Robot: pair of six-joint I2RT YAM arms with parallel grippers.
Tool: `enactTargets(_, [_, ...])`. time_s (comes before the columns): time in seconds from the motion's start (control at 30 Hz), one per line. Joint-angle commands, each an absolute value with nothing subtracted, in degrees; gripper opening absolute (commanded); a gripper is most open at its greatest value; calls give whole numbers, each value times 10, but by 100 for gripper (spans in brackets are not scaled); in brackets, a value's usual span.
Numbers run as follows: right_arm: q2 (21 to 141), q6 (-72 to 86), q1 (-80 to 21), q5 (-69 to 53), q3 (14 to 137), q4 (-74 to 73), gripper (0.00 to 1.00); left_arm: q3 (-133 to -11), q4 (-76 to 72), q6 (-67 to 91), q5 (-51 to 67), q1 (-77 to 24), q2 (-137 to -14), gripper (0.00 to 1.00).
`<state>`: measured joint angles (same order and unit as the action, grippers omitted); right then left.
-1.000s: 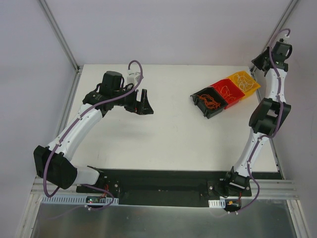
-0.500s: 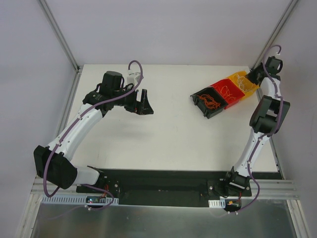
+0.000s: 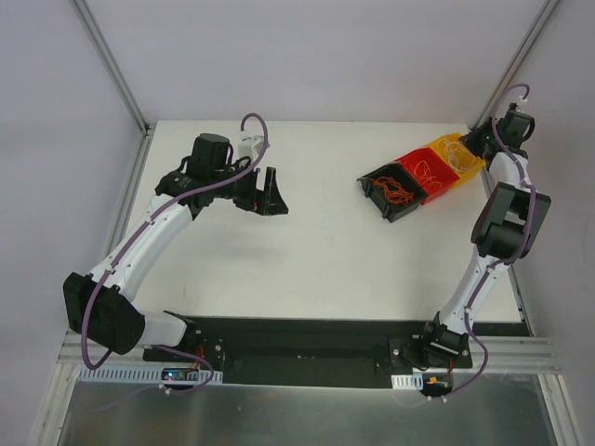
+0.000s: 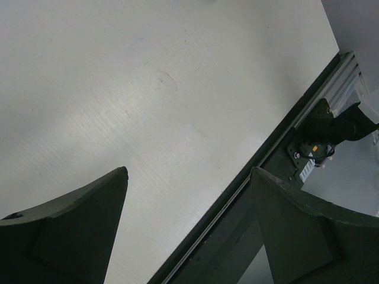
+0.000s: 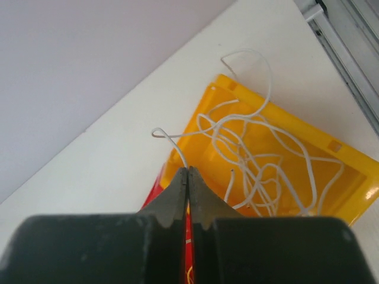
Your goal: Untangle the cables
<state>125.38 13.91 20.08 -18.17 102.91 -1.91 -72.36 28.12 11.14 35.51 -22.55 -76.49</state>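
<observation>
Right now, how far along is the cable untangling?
Mostly done: orange cables sit in the black bin, yellowish cables in the red bin, white cables in the yellow bin. In hand: the right gripper is shut on a white strand above the yellow bin's edge. Remaining: dropping that strand in, probably. The left gripper is open, empty, over bare table.

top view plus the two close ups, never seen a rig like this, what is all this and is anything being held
The top view looks down on a white table with two robot arms bolted at its near edge. The other two pictures come from a camera on each wrist, looking past its gripper. Far right sit a black bin, a red bin and a yellow bin, each holding thin curly cables. The left gripper hangs open and empty over bare table. The right gripper is shut at the yellow bin, apparently pinching one white cable.
</observation>
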Motion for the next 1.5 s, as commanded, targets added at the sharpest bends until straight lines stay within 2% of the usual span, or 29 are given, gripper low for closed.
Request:
enactTargets(0.0, [1159,125,205,-222,972,92,0,-722,267,112,362,-230,-758,84])
enactTargets(0.17, [1127,125,205,-220,915,131,0,-723,267,112,363,-231,-756,84])
enactTargets(0.5, [1137,117,209,-211,904,96,0,-723,268,112,362,-232,-757,84])
enactTargets(0.6, [1115,114,208,-235,857,158,0,-723,267,112,361,-232,-757,84])
enactTargets(0.97, [1051,121,209,-255,788,214,0,-723,268,112,362,-233,-751,84])
enactTargets(1.47, [1042,133,212,-269,755,249,0,-723,267,112,363,-235,-751,84])
